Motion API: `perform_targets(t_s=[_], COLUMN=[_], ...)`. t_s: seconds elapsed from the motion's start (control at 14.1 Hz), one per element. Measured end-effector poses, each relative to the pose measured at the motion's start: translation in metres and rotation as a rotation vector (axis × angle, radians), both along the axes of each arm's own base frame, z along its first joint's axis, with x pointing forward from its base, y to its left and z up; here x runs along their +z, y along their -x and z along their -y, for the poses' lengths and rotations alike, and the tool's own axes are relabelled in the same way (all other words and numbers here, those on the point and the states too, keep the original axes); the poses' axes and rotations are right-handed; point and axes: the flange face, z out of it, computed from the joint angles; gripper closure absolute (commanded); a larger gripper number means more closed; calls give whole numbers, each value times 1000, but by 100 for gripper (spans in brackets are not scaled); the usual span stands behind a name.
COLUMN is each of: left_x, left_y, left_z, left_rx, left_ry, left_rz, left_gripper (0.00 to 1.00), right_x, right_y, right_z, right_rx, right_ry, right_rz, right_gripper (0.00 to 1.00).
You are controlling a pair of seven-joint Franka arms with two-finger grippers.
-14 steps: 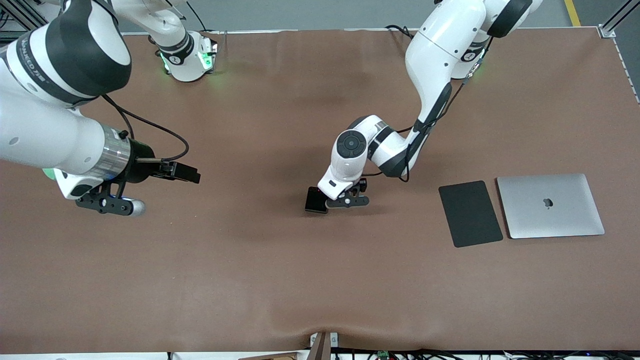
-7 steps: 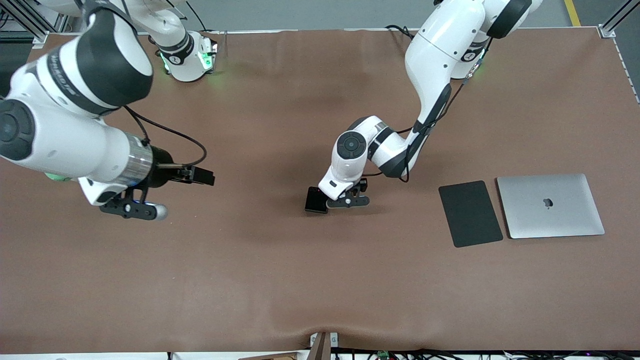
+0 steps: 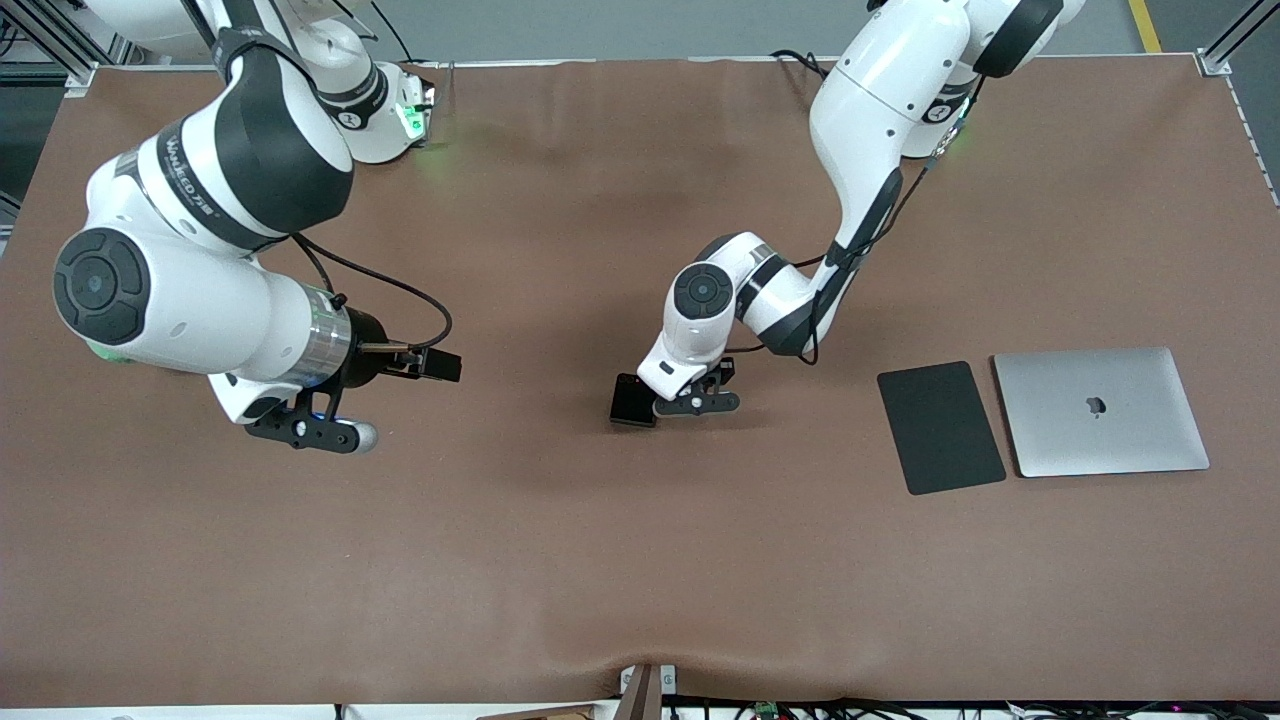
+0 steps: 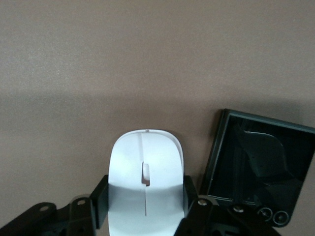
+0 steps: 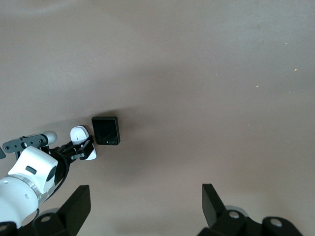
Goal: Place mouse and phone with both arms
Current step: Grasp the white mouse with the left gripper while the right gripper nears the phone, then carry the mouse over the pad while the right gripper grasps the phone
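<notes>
My left gripper [image 3: 697,402] is low at the table's middle, shut on the white mouse [image 4: 145,182], which fills the gap between its fingers [image 4: 100,197]. The mouse is hidden under the hand in the front view and shows small in the right wrist view [image 5: 78,133]. The black phone [image 3: 632,400] lies flat on the table right beside the mouse, toward the right arm's end; it also shows in the left wrist view [image 4: 256,167] and the right wrist view [image 5: 106,131]. My right gripper [image 3: 310,432] is open and empty [image 5: 146,206], up over bare table toward the right arm's end.
A flat dark grey pad [image 3: 940,427] and a closed silver laptop [image 3: 1100,412] lie side by side toward the left arm's end of the table. The table is covered with a brown cloth [image 3: 640,560].
My right arm has swung toward the table's middle, its open gripper now closer to the phone. The left arm, mouse and phone have not moved.
</notes>
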Motion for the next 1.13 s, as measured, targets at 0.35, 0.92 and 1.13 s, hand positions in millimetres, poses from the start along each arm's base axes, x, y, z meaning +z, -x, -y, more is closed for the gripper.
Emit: perform_targets(t_s=[0.35, 0.92, 1.13], left_x=[20, 153, 171], left_y=[-16, -90, -109], left_z=[-16, -128, -172], left_rx=[21, 80, 66], left_ry=[-41, -64, -72], left_rz=[-17, 36, 39], left_gripper=[60, 59, 59], right_x=[-10, -54, -83], right_y=[3, -1, -3], right_z=[-16, -61, -86], right_rx=[20, 58, 86], right_ry=[5, 11, 44], right_rz=[-10, 5, 38], right_gripper=[0, 0, 0])
